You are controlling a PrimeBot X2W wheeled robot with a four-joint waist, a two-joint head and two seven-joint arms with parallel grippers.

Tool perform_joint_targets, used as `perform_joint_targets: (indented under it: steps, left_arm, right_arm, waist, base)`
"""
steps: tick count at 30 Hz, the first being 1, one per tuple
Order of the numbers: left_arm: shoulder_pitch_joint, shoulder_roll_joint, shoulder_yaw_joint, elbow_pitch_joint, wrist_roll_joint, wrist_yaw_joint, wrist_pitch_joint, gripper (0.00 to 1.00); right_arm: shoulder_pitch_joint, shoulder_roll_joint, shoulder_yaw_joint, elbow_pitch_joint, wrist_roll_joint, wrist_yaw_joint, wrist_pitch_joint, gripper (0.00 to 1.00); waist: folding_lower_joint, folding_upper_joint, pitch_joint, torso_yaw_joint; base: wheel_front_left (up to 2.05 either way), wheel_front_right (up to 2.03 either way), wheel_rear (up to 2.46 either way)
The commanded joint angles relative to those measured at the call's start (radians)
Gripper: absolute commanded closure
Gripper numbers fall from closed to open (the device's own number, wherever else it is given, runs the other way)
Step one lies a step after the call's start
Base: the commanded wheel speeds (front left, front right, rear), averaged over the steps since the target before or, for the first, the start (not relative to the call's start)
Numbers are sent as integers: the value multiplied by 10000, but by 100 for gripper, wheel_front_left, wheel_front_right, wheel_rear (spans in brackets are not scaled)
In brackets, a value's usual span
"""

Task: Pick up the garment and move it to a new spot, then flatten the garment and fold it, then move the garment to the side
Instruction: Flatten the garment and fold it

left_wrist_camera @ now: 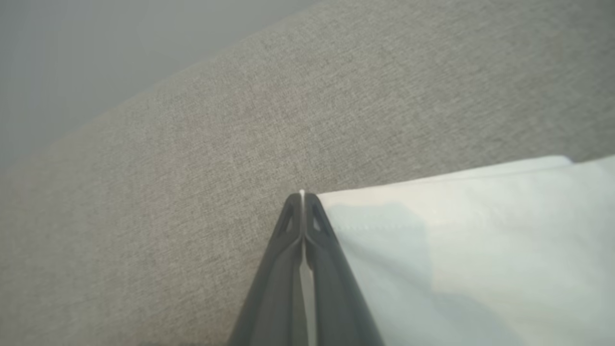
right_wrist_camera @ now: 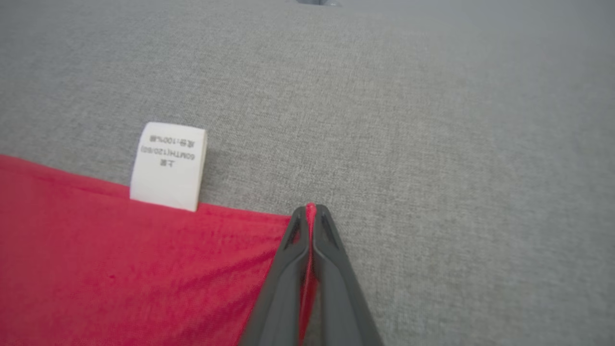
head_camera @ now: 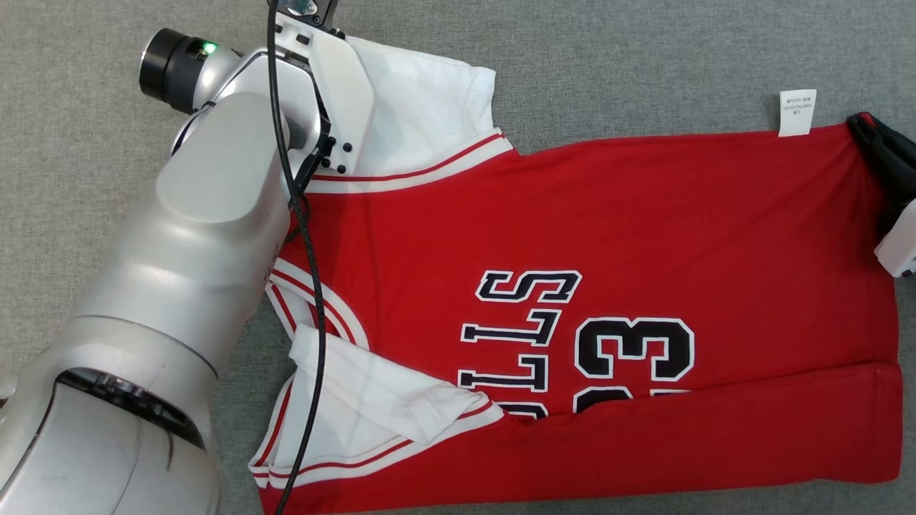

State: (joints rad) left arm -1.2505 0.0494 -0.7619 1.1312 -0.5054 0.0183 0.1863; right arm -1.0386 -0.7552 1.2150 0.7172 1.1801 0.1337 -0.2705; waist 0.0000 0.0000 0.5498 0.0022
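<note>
Booth: Where's the jersey right now?

Robot: The red garment lies spread on the grey cloth surface, sideways in front of me, collar end to my left, hem to my right. Its near long edge is already turned up over the numbers, so one fold looks done.

Booth: And your claws?

Robot: Both are pinched tight. My left gripper is clamped on a corner of the white sleeve, with a sliver of white showing between the tips. My right gripper is clamped on the far hem corner, red cloth squeezed between the fingers, near the care label.

Booth: Why those two corners?

Robot: They sit at the two ends of the far long edge. Holding both should let me lift that edge evenly and bring it toward me over the near fold, with the middle kept straight.

Booth: Any risk?

Robot: The pinches are thin. I'd judge the sleeve could slip out first.
</note>
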Motion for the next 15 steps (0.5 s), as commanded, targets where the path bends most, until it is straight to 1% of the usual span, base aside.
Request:
perform_joint_targets:
  steps: [1, 4, 7, 11, 12, 15]
  left_arm:
    - [-41, 80, 24, 64, -107, -15, -82, 100]
    - [-23, 56, 98, 8, -262, 71, -423, 100]
    - [144, 50, 163, -62, -483, 46, -752, 100]
    - [467, 46, 316, -341, -963, -169, -1310, 100]
    - [529, 44, 313, -399, -1018, -169, -1468, 100]
    - [811, 41, 272, -548, -1207, -389, -1858, 100]
  right_arm:
    - [165, 79, 171, 123, 43, -56, 117, 100]
    - [196, 92, 106, 134, 26, -56, 117, 100]
    - [356, 112, -153, 208, 59, -56, 106, 100]
    - [762, 152, -685, 304, 193, -53, 88, 100]
    - [860, 144, -793, 333, 124, -49, 88, 100]
    - [1228, 133, -1067, 385, -34, -42, 79, 100]
  waist:
    - [0, 0, -5, 10]
    - [0, 0, -54, 42]
    - [0, 0, -196, 112]
    - [0, 0, -462, 253]
    - [0, 0, -534, 300]
    - [0, 0, -783, 447]
  base:
    - [0, 0, 0]
    - [0, 0, 0]
    - [0, 0, 0]
    - [0, 0, 0]
    - [0, 0, 0]
    - [0, 0, 0]
